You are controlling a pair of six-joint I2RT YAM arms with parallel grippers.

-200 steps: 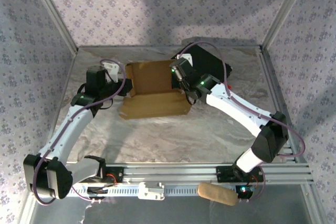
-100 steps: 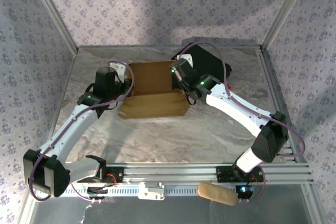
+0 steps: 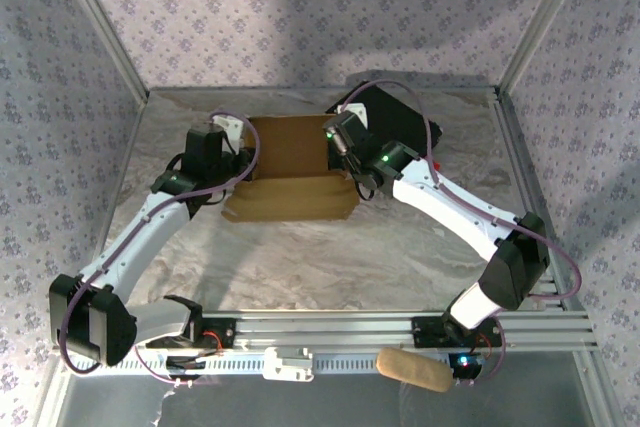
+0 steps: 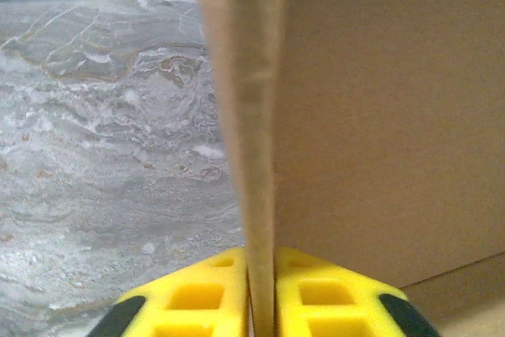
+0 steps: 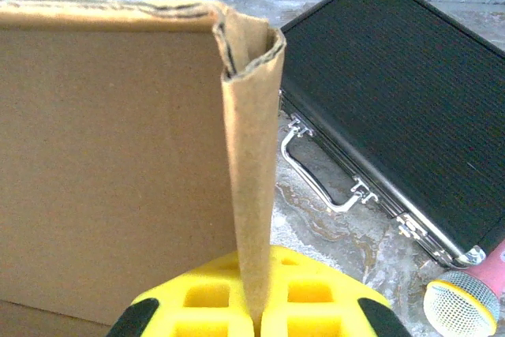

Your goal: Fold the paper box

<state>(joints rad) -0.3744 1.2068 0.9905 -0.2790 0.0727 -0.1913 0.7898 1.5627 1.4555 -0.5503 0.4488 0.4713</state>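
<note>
Paper box [image 3: 290,172]: tan cardboard, part-formed, on the far half of the worktop [image 3: 300,267], about midway between its left and right edges. Its floor lies flat and its front panel leans out toward the near edge.

Left pincer [image 3: 238,162]: pressed together on the box's left side wall. In the left wrist view, the yellow pads [image 4: 201,297] squeeze a doubled strip of cardboard that rises straight up between them.

Right pincer [image 3: 348,169]: clamped on the right side wall. In the right wrist view, the wall is 2 layers thick, and its top edge curls over where the flap turns back.

Box relative to pincers: it spans the gap between the 2, 1 wall in each grip. Its floor [image 4: 379,116] is to the right of the left pincer [image 4: 260,305], and its floor [image 5: 110,155] is to the left of the right pincer [image 5: 256,293].

Why held so: the folded-over walls would probably spring open if released, so pinching both keeps them upright and the box square.

Black case [image 5: 394,100]: closed, with a metal handle, just beside the box at the far right of the worktop, outside the right wall. I cannot tell whether they touch.

Microphone [image 5: 465,297]: lying near the case, apart from the box.

Step in hand: likely setting the side walls, with the front panel not yet raised.
</note>
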